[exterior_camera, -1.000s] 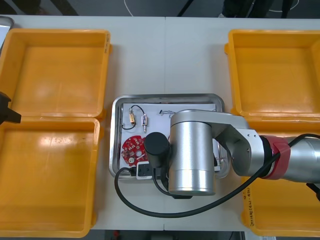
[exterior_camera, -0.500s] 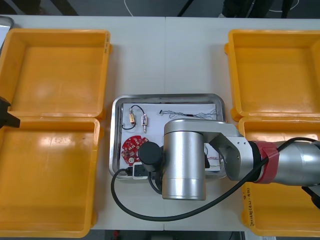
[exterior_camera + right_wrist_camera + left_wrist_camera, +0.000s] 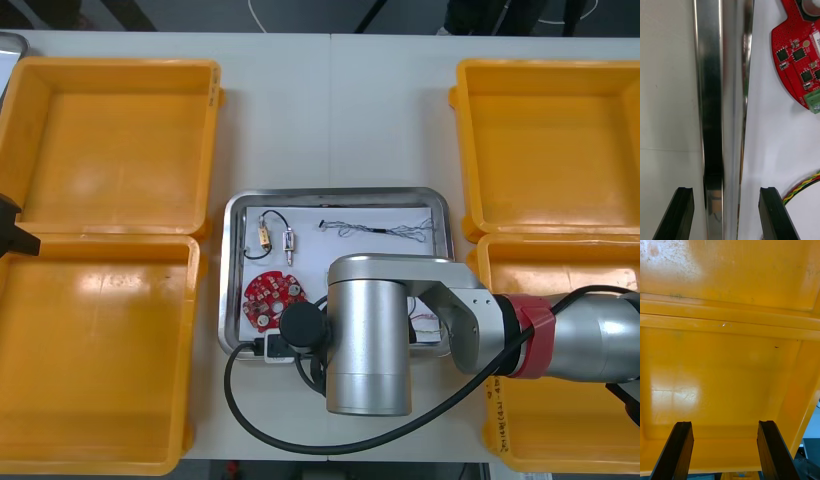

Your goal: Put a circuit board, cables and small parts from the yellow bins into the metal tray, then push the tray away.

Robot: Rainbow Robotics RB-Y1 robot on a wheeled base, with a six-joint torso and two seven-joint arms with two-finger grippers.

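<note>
Your right gripper (image 3: 725, 189) hangs low over the near rim of the metal tray (image 3: 335, 192). Its black fingers (image 3: 680, 213) are spread wide and hold nothing. The rim runs between them: one finger is over the bare counter (image 3: 330, 110) outside the tray, the other over the tray's white inside. Seen from above, your right arm (image 3: 368, 340) reaches in from the right and covers the tray's near edge. The tray sits on the counter midway between the four yellow bins (image 3: 110, 130), two at each side. Inside it, a round red circuit board (image 3: 268, 297) lies toward the near left. A red and yellow cable (image 3: 805, 187) lies just beside the inner finger, and a thin twisted cable (image 3: 380, 230) runs along the far side. Small metal parts (image 3: 290, 243) are at the far left. Your left gripper (image 3: 725, 422) is parked above the left bins, fingers apart and empty.
</note>
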